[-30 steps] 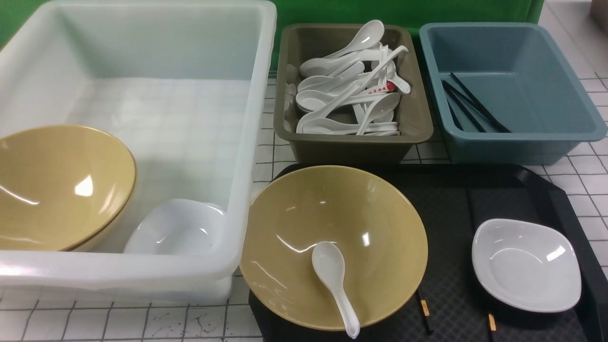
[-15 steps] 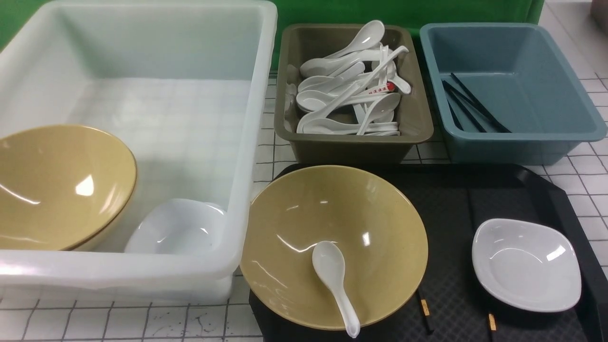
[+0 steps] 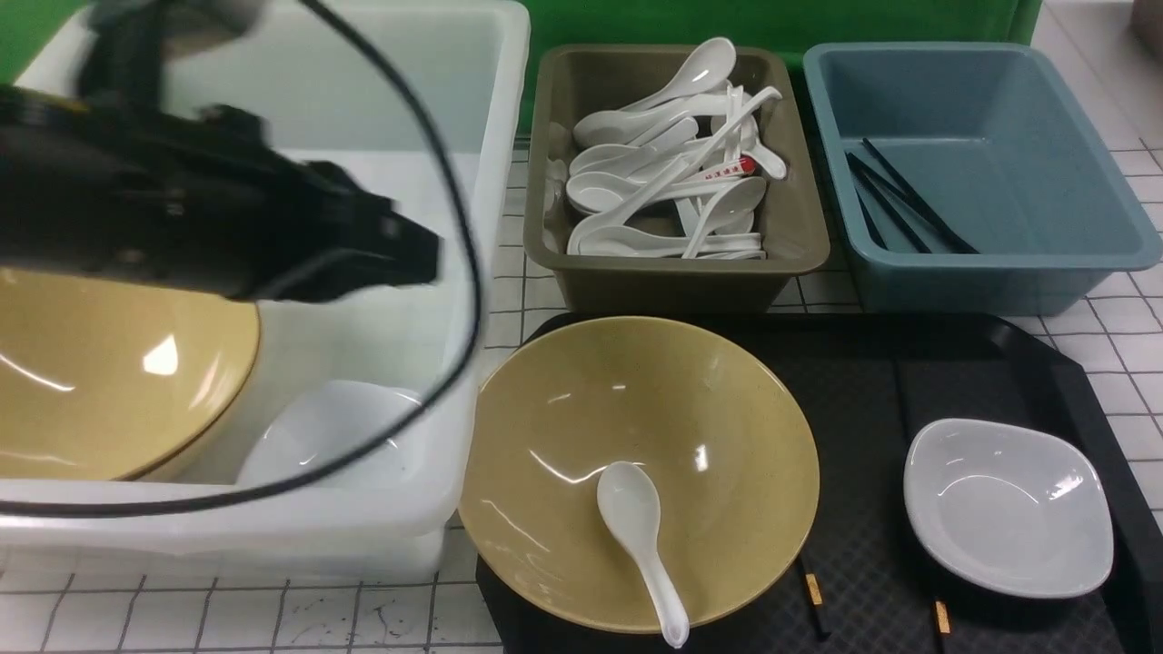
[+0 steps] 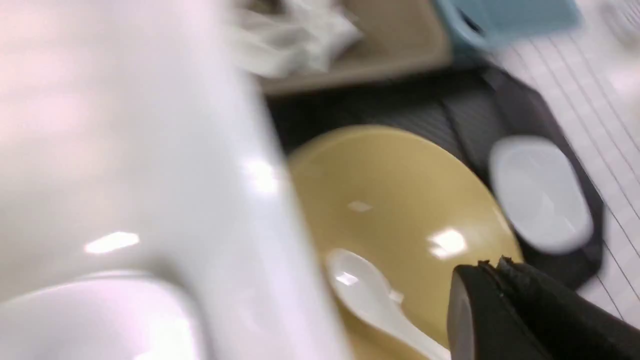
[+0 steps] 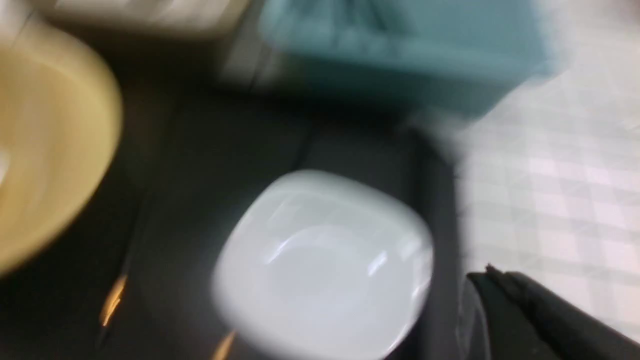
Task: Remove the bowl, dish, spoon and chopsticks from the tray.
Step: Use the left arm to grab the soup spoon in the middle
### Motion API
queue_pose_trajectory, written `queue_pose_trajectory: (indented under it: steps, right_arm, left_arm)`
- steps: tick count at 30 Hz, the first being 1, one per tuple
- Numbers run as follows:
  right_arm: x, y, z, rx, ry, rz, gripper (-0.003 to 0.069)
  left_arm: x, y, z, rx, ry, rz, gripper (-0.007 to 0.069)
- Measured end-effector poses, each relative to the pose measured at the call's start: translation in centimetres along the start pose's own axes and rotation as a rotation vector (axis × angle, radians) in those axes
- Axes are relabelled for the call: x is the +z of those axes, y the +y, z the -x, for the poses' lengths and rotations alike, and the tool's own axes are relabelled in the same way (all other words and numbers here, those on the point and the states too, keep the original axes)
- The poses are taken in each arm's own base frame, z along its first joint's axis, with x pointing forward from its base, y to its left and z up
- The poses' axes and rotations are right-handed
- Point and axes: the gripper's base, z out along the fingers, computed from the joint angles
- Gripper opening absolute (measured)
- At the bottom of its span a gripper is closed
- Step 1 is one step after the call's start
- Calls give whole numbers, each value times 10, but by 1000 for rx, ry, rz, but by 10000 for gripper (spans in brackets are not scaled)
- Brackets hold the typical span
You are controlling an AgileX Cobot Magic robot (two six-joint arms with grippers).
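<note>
Bowl: glossy mustard-tan bowl (image 3: 654, 409), wide and conical, sits at the left end of the diamond-textured black tray (image 3: 909, 363) by the table's near edge. It looks rigid and slick, so the rim is the best place to pinch.
Spoon: white soup spoon (image 3: 636, 536) rests inside the bowl. It looks light and smooth, and its thick handle is the likely hold.
Dish: shallow white rounded-square dish (image 3: 1008, 509), toward the table's right edge, probably slippery.
Chopsticks: thin black chopsticks (image 3: 811, 589), only gold-banded ends plain. They lie stiff and flat, awkward to pinch.
Left gripper (image 3: 418, 250): blurred over the white tub (image 3: 491, 182); shut, holding nothing.
Right gripper (image 5: 492, 282): near the dish; nearly shut, holding nothing.
</note>
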Motion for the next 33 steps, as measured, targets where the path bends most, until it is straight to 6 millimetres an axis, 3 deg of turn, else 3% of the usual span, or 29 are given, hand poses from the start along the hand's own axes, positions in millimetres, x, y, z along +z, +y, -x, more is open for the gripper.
queue_pose_trajectory:
  steps: [4,7,10,15,16,19,23,27,33]
  right_arm:
    - [14,8,-8,-10,56,103,35]
    - [17,10,-11,-13,65,120,35]
    - [18,13,-12,-34,64,151,35]
    - [17,18,-12,-74,58,185,35]
    - [17,18,-12,-74,58,185,35]
    - [17,19,-11,-78,52,191,36]
    - [17,19,-11,-74,51,193,36]
    - [17,19,-10,-64,39,195,36]
    - [18,19,-9,-60,25,190,36]
  left_arm:
    - [65,-31,5,191,219,-27,17]
    - [93,-41,4,289,318,18,64]
    - [138,-52,-1,405,467,131,258]
    - [188,-52,-8,485,582,257,514]
    - [187,-52,-7,488,580,259,514]
    - [212,-44,-18,493,674,286,572]
    - [224,-34,-30,495,770,315,546]
    - [234,-30,-37,474,810,319,440]
    - [241,-31,-36,455,776,303,150]
